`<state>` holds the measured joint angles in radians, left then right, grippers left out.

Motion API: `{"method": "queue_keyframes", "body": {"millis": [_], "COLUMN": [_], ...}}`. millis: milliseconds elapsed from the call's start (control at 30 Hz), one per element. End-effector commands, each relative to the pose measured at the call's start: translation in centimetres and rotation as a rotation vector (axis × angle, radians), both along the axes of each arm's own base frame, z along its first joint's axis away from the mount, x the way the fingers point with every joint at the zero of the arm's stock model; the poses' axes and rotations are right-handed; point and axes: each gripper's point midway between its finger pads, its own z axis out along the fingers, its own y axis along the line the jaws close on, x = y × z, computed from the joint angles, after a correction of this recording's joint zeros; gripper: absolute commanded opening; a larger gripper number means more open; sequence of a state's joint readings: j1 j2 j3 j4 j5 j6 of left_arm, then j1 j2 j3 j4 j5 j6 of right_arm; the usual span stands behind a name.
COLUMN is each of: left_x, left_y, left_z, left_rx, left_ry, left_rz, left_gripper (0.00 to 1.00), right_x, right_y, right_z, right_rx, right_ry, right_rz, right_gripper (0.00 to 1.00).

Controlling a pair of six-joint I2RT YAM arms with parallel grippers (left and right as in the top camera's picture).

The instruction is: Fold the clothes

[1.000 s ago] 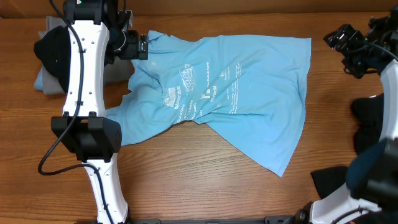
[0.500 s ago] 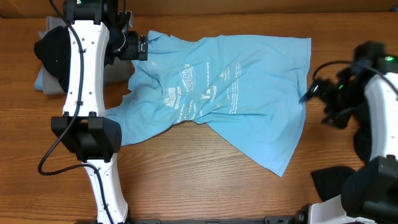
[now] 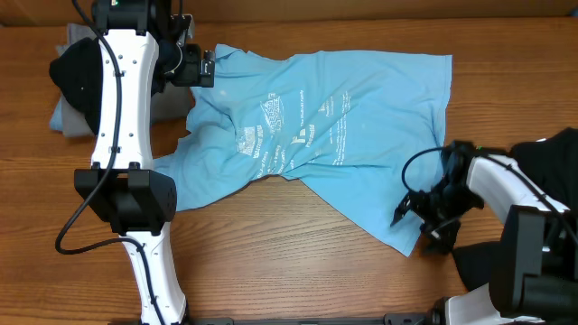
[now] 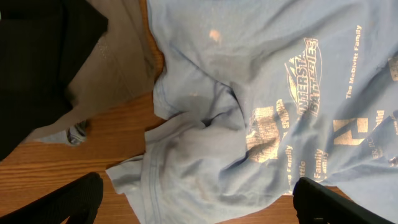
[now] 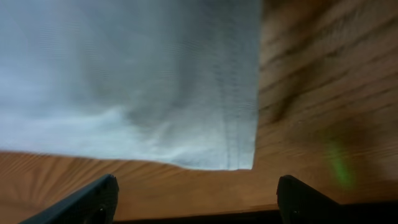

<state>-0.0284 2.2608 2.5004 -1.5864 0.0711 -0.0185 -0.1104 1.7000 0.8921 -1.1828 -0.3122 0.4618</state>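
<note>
Sky-blue T-shirt [image 3: 343, 126] lies spread but rumpled across the middle of the wood surface [image 3: 298, 257], print side up w/ white lettering [image 3: 271, 135] near its centre. Far edge is fairly straight, the near side runs down to a corner at lower right, and the cloth is bunched and folded over at the left. L gripper [image 3: 204, 67] is at the shirt's top-left end. In the L wrist view its fingers [image 4: 78, 202] stand wide apart above creased blue fabric, nothing btwn them, so it's spread wide and empty. R gripper [image 3: 412, 226] is low at the shirt's lower-right corner. The R wrist view has its fingers [image 5: 87, 199] far apart w/ the stitched hem corner just ahead of the gap, not pinched, so it's also wide and holds nothing. Black garment [image 3: 77, 77] sits atop a grey garment [image 3: 65, 119] at far left, behind the L arm. More black cloth [image 3: 553, 155] lies at the right edge.
</note>
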Motion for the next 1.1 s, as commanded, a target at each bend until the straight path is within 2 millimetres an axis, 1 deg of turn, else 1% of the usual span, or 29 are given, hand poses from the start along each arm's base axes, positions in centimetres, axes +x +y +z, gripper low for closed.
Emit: {"method": "queue_keyframes", "body": {"millis": [0, 100, 133, 167, 200, 233, 267, 333, 400, 467, 500, 533, 600, 667, 733, 800, 833, 900, 967, 1000, 1033, 1067], "left_x": [-0.1, 0.0, 0.0, 0.2, 0.3, 0.4, 0.4, 0.5, 0.4, 0.5, 0.5, 0.5, 0.5, 0.5, 0.5, 0.5, 0.5, 0.5, 0.5, 0.5, 0.4, 0.3], "left_y": [0.2, 0.2, 0.2, 0.2, 0.2, 0.2, 0.2, 0.2, 0.2, 0.2, 0.2, 0.2, 0.2, 0.2, 0.3, 0.5, 0.5, 0.5, 0.5, 0.5, 0.5, 0.4], "left_z": [1.6, 1.6, 1.6, 1.7, 1.7, 1.7, 1.7, 1.7, 1.7, 1.7, 1.7, 1.7, 1.7, 1.7, 1.7, 1.7, 1.7, 1.7, 1.7, 1.7, 1.7, 1.7], "left_rx": [0.008, 0.008, 0.008, 0.008, 0.007, 0.007, 0.007, 0.008, 0.008, 0.008, 0.008, 0.008, 0.008, 0.009, 0.009, 0.009, 0.009, 0.009, 0.009, 0.008, 0.008, 0.006], "left_ry": [-0.044, -0.046, -0.049, -0.054, -0.059, -0.063, -0.067, -0.067, -0.067, -0.068, -0.068, -0.068, -0.068, -0.068, -0.068, -0.068, -0.068, -0.068, -0.068, -0.067, -0.066, -0.061], "left_rz": [-0.018, -0.018, -0.018, -0.018, -0.018, -0.018, -0.017, -0.018, -0.018, -0.018, -0.018, -0.018, -0.018, -0.018, -0.020, -0.017, -0.016, -0.016, -0.016, -0.016, -0.016, -0.016], "left_gripper": [1.00, 1.00, 1.00, 1.00, 1.00, 1.00, 1.00, 1.00, 1.00, 1.00, 1.00, 1.00, 1.00, 1.00, 1.00, 1.00, 1.00, 1.00, 1.00, 1.00, 1.00, 1.00], "right_x": [-2.1, -2.8, -2.5, -2.2, -1.8, -1.4, -1.2, -0.8, -0.5, 0.5, 1.2, 1.9, 2.9, 2.8, 2.4, 1.6, 1.1, 0.4, -0.2, -0.3, -0.4, -0.4], "right_y": [-1.0, -1.1, -1.1, -1.1, -1.1, -1.1, -1.0, -1.1, -1.3, -1.9, -2.4, -3.2, -5.6, -8.0, -10.4, -11.8, -12.2, -12.7, -12.9, -12.9, -12.9, -12.9], "right_z": [-1.7, -3.1, -3.6, -3.9, -4.0, -4.0, -3.8, -3.1, -1.8, 0.2, 1.5, 3.0, 6.5, 9.7, 12.8, 15.1, 15.8, 16.6, 17.1, 17.3, 17.4, 17.4], "right_rx": [-0.117, -0.139, -0.142, -0.143, -0.140, -0.134, -0.130, -0.125, -0.134, -0.163, -0.183, -0.218, -0.328, -0.425, -0.505, -0.544, -0.549, -0.558, -0.565, -0.569, -0.573, -0.573], "right_ry": [0.070, 0.070, 0.047, 0.027, 0.011, -0.002, -0.012, -0.021, -0.030, -0.069, -0.104, -0.137, -0.192, -0.227, -0.271, -0.307, -0.321, -0.346, -0.360, -0.364, -0.370, -0.373], "right_rz": [-0.098, -0.134, -0.139, -0.141, -0.143, -0.145, -0.140, -0.122, -0.114, -0.112, -0.115, -0.131, -0.196, -0.258, -0.315, -0.366, -0.381, -0.395, -0.402, -0.402, -0.403, -0.401], "right_gripper": [0.84, 0.82, 0.76, 0.63, 0.45, 0.33, 0.24, 0.10, 0.04, 0.04, 0.04, 0.04, 0.04, 0.04, 0.04, 0.04, 0.04, 0.04, 0.04, 0.06, 0.17, 0.34]}}
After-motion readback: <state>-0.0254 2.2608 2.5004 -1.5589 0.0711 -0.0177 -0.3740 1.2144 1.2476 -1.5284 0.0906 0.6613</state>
